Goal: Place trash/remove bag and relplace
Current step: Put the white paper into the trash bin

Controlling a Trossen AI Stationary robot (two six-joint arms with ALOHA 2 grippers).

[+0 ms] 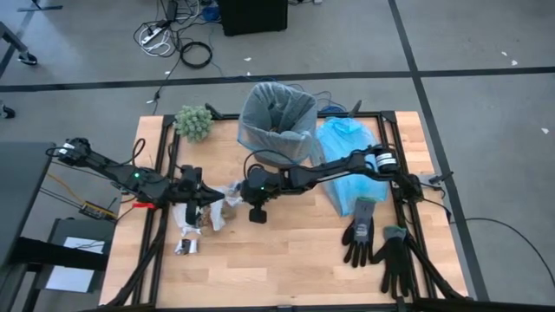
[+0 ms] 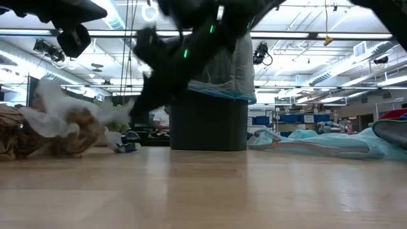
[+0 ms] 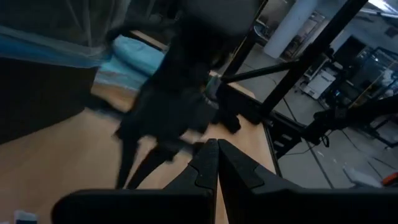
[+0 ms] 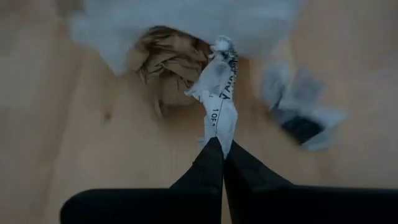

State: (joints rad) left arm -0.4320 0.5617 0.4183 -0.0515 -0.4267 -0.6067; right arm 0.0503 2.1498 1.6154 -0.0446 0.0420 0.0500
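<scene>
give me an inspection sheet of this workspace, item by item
surface: wooden table, black frame rails along its sides
job's things: black bin upright at the table's far edge, lined with a grey-white bag; trash pile of white paper and brown scraps near the left side; small silver piece beside it
clutter: green fuzzy clump at the far left corner; light-blue plastic bag right of the bin; two black gloves near the right front
hands: right hand shut on a white printed paper strip from the pile; left hand shut, empty
cables: cords on the floor behind the table
surroundings: lab room with shelving
</scene>
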